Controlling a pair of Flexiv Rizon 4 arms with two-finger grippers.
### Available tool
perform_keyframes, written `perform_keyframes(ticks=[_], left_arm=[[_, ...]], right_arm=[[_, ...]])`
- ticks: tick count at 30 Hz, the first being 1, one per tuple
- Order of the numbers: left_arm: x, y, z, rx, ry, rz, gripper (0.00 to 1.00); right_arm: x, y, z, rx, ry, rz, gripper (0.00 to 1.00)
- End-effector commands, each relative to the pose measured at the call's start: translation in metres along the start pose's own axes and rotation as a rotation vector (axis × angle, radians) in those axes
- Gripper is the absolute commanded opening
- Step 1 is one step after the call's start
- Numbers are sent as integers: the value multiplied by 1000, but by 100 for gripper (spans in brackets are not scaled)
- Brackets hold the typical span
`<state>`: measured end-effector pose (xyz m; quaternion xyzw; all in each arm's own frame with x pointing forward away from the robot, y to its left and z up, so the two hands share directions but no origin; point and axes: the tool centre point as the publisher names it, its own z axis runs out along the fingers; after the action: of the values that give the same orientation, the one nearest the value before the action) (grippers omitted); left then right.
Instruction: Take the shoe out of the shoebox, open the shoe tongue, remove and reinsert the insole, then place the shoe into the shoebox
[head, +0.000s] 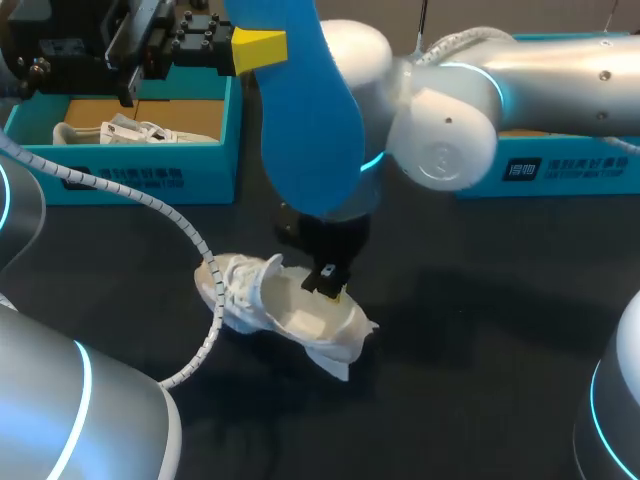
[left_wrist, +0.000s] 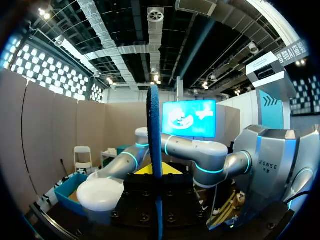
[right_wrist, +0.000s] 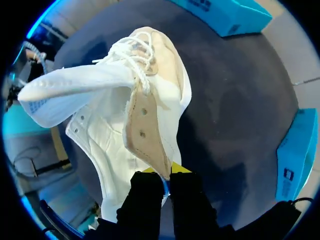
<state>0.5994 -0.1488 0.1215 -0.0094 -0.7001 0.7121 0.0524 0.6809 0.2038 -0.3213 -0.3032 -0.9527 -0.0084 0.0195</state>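
The insole (head: 310, 130) blocks the left tool's (head: 280, 45) far finger! Right tool's (head: 332, 288) tips are mostly buried in the shoe (head: 250, 295), and the shoebox (head: 150, 170) back hides behind the left tool.

Head cam: high behind, looks down on table (head: 480, 330), mid range. Left wrist cam: raised, faces level outward, insole (left_wrist: 154, 150) edge-on, close. Right wrist cam: close above shoe (right_wrist: 125, 115), faces down. I see shoe in head cam too.
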Motion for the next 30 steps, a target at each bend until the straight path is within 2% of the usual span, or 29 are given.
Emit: perform_keyframes(ticks=[1,10,14,17,22,30], left_arm=[[-1,1,2,2,1,0,0],[-1,1,2,2,1,0,0],[-1,1,2,2,1,0,0],[-1,1,2,2,1,0,0],[-1,1,2,2,1,0,0],[-1,1,2,2,1,0,0]], right_arm=[[3,-9,-3,-86,-22,90,0],[3,-9,-3,-86,-22,90,0],[-4,-20,-6,-149,35,361,0],[-1,-26,-9,-171,55,527,0],[7,-30,-9,-230,44,676,0],[12,-30,0,-302,69,818,0]])
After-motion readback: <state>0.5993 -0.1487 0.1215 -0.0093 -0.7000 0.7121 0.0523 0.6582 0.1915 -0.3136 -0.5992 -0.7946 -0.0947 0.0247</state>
